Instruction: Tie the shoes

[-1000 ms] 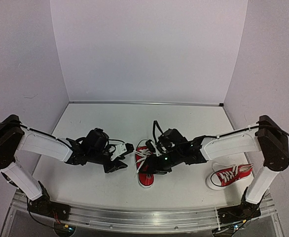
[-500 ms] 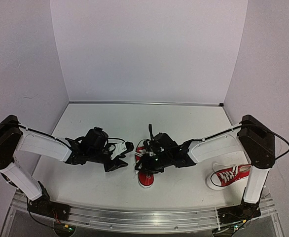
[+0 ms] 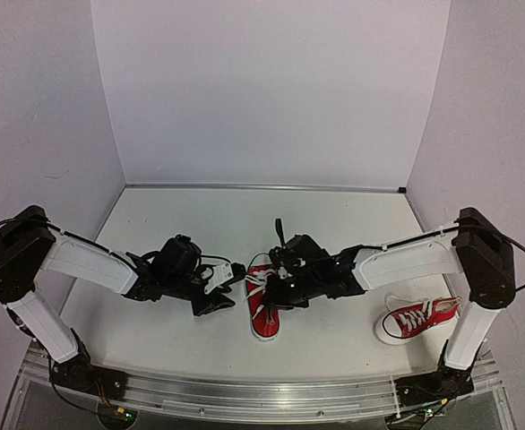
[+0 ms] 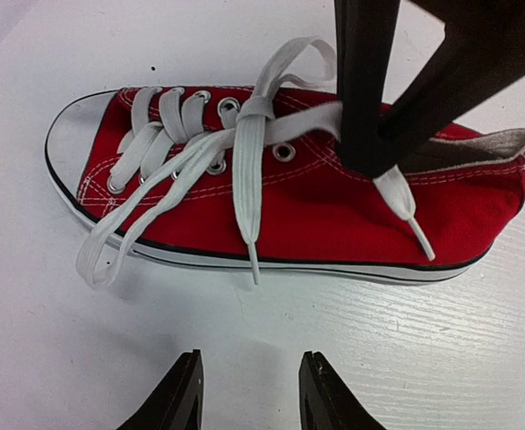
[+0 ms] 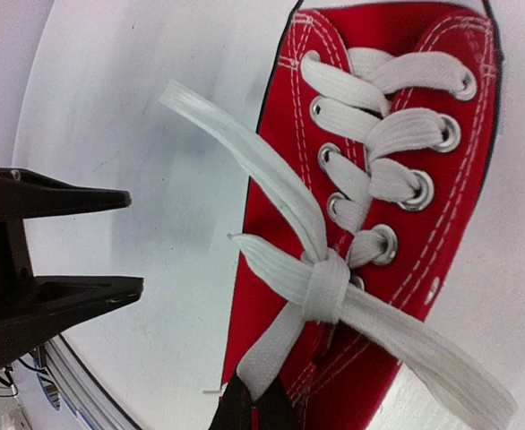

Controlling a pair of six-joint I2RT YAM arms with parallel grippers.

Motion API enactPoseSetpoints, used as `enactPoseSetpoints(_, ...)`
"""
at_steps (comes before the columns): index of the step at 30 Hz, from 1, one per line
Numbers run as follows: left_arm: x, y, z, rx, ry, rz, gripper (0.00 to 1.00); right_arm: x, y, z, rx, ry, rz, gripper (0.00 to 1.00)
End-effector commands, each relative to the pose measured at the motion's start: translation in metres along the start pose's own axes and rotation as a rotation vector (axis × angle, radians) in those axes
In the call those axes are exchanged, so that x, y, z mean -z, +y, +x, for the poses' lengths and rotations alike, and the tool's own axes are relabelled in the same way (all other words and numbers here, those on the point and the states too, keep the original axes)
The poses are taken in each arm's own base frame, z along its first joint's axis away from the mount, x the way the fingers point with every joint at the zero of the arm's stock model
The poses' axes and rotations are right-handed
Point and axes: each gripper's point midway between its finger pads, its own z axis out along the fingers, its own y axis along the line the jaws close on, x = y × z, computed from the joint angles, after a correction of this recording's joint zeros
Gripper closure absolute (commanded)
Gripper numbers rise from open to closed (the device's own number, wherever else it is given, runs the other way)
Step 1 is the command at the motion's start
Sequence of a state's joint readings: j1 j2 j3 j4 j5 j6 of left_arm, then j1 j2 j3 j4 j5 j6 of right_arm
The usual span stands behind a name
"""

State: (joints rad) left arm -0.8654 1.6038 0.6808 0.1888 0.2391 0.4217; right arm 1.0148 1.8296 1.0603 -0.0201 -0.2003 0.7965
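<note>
The right gripper (image 4: 370, 157) is clenched on one lace end (image 4: 399, 195) of the middle shoe (image 3: 264, 309), which lies on its sole near the near edge of the worktop (image 3: 200, 224), about midway along it, toe toward the arms. The left gripper (image 4: 249, 385) stands released and empty just beside that shoe's left side, its jaws apart above bare worktop. The laces are knotted into a bow over the top eyelets, so the tying looks well along. The main risk is that a pull on the pinched end drags or tips the light shoe, since nothing pins it down. The flat lace could also slip out of the narrow pinch, or the bow could slacken before the other end (image 4: 249, 242) is caught. The other shoe (image 3: 417, 318) lies near the near right corner, well apart. No box or tray shows, and the middle shoe's opening looks empty.
</note>
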Motion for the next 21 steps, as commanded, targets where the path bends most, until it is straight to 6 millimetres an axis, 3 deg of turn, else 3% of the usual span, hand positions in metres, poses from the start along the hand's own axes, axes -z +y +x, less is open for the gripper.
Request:
enactPoseSetpoints(1, -0.008, 0.003, -0.028, -0.038, -0.087, 0.019, 0.62, 0.025, 0.006, -0.019, 0.032, -0.046, 0.020, 1.00)
enactPoseSetpoints(9, -0.021, 0.002, -0.044, -0.030, -0.144, 0.041, 0.64, 0.033, -0.004, -0.019, 0.043, -0.022, 0.044, 0.97)
enactPoseSetpoints(17, -0.044, -0.005, -0.048, -0.040, -0.131, 0.041, 0.63, 0.036, -0.010, -0.024, 0.065, -0.009, 0.057, 0.97)
enactPoseSetpoints(19, -0.046, -0.004, -0.047, -0.036, -0.127, 0.035, 0.67, 0.036, -0.012, -0.024, 0.068, -0.004, 0.060, 0.97)
enactPoseSetpoints(21, -0.045, -0.004, -0.046, -0.034, -0.124, 0.028, 0.78, 0.036, -0.014, -0.023, 0.069, 0.004, 0.061, 0.97)
